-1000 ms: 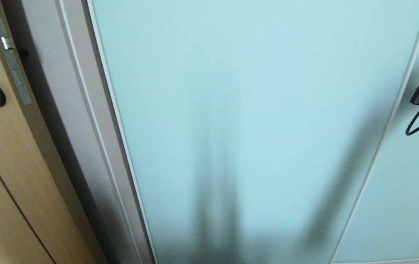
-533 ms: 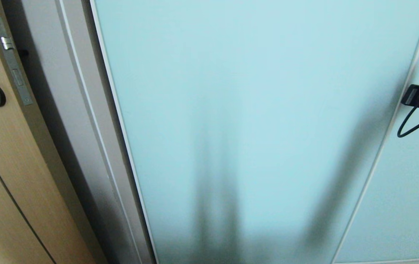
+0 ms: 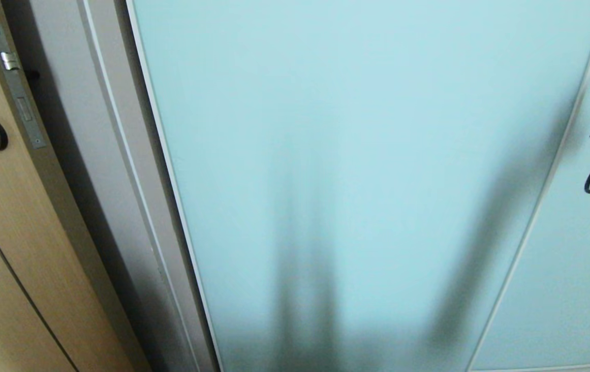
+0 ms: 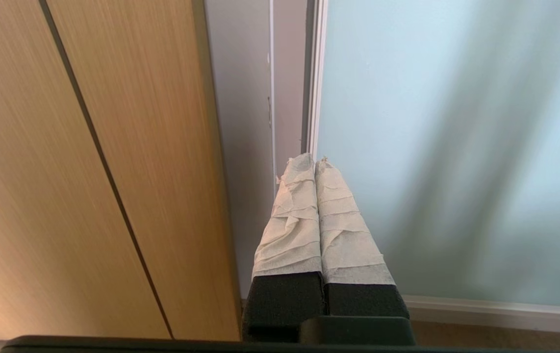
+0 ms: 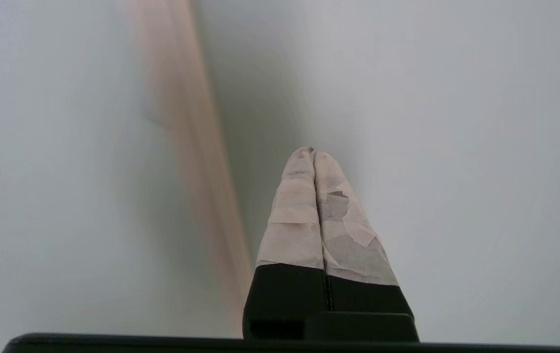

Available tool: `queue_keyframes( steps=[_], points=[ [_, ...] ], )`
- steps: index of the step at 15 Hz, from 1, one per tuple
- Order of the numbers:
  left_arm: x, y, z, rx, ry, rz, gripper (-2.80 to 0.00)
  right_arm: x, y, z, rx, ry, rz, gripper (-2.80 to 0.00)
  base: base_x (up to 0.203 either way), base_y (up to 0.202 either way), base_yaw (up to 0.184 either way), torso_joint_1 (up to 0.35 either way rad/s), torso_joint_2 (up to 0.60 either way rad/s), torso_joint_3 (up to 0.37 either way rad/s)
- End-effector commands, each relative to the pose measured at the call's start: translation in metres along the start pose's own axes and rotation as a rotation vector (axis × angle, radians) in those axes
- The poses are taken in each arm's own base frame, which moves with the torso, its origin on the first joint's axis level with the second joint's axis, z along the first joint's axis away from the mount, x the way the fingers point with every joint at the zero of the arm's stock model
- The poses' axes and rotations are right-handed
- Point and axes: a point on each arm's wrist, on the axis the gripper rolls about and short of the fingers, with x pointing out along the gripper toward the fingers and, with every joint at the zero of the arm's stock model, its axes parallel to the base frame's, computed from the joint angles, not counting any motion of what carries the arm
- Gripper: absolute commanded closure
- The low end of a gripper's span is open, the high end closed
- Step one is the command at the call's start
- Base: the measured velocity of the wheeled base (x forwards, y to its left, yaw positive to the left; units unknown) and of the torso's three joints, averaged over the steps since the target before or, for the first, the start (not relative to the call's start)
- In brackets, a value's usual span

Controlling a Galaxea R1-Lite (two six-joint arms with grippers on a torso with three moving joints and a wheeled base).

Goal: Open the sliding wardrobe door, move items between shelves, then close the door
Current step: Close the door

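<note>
Sliding door [image 3: 357, 170] fills the head view, pale frosted glass, closed against its frame beside the wooden door [image 3: 11, 248]. Right gripper [image 5: 313, 153] is up in front of the glass, taped fingers [image 5: 292, 230] pressed together, holding nothing. Left gripper [image 4: 314, 161], pressed together too and empty, points at the door's frame edge, wooden door just beside it.

No text, label, brand or number can be read anywhere, not on the wardrobe door [image 3: 367, 155] either.
</note>
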Motion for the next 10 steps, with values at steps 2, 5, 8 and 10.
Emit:
queue_keyframes(
  steps=[2, 5, 8, 10],
  points=[
    [0.0, 0.0, 0.0, 0.0, 0.003, 0.001, 0.0, -0.073, 0.01, 0.048, -0.012, -0.112, 0.009, 0.0, 0.0, 0.0, 0.0, 0.0, 0.0, 0.0],
    [0.0, 0.0, 0.0, 0.0, 0.003, 0.001, 0.0, -0.157, 0.019, 0.055, -0.055, -0.144, 0.026, 0.0, 0.0, 0.0, 0.0, 0.0, 0.0, 0.0],
    [0.0, 0.0, 0.0, 0.0, 0.003, 0.001, 0.0, -0.238, 0.03, 0.036, -0.068, -0.132, 0.084, 0.0, 0.0, 0.0, 0.0, 0.0, 0.0, 0.0],
    [0.0, 0.0, 0.0, 0.0, 0.003, 0.001, 0.0, -0.288, 0.032, 0.001, -0.067, -0.087, 0.152, 0.0, 0.0, 0.0, 0.0, 0.0, 0.0, 0.0]
  ],
)
